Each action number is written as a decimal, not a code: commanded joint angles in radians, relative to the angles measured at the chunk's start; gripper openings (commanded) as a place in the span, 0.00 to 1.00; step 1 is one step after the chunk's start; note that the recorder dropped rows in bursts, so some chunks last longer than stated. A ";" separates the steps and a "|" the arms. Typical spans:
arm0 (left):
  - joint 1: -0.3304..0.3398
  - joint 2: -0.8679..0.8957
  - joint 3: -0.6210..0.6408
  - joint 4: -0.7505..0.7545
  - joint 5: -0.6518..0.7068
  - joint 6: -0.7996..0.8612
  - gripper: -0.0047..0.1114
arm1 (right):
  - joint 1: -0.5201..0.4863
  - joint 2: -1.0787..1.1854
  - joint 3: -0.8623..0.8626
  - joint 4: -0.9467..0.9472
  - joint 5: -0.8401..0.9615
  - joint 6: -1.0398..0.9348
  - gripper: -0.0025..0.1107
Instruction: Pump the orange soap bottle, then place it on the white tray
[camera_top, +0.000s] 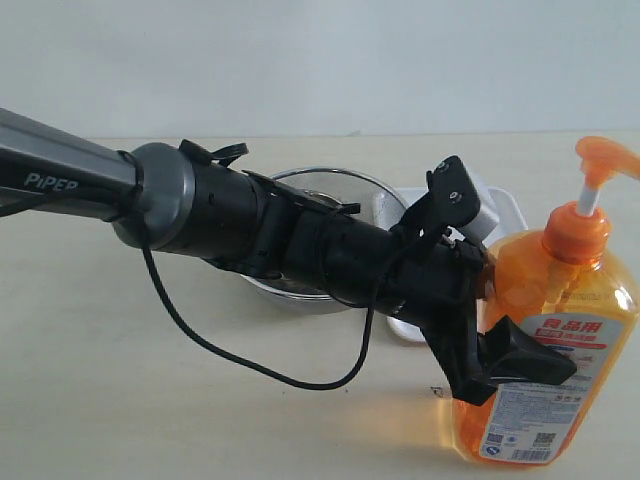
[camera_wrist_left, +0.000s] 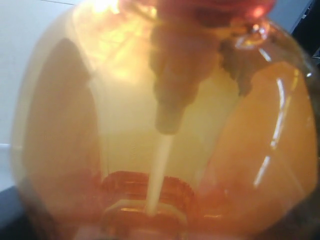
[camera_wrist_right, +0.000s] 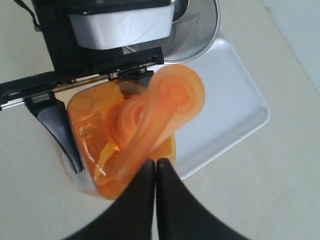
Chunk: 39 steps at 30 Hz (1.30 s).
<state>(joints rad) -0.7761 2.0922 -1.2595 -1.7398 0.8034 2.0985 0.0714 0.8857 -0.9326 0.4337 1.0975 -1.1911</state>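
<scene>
Our left gripper (camera_top: 508, 350) clamps the tall translucent orange soap bottle (camera_top: 570, 290) upright on the desk (camera_top: 150, 400) beside the flat white plastic tray (camera_wrist_right: 235, 110), right gripper (camera_wrist_right: 156, 172) pressed together over its pump head (camera_wrist_right: 176, 95).

The soap bottle (camera_top: 560, 330) is standing on the surface (camera_top: 100, 380) at the lower right of the frame. The tray (camera_top: 508, 208) is lying just behind it, and the bowl (camera_top: 330, 185) is sitting left of the tray. The left arm (camera_top: 250, 220) is stretching across in front of both.
</scene>
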 joint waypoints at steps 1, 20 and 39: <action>-0.001 -0.002 -0.002 -0.005 -0.017 -0.017 0.08 | -0.002 -0.005 0.002 0.000 0.022 0.008 0.02; -0.001 -0.002 -0.002 -0.005 -0.019 -0.017 0.08 | -0.002 -0.005 0.002 -0.131 -0.023 0.072 0.02; -0.001 -0.002 -0.002 -0.005 -0.019 -0.017 0.08 | -0.002 -0.005 0.002 0.032 -0.056 0.006 0.02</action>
<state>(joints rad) -0.7761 2.0922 -1.2595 -1.7423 0.8013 2.0961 0.0714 0.8857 -0.9326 0.4498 1.0405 -1.1749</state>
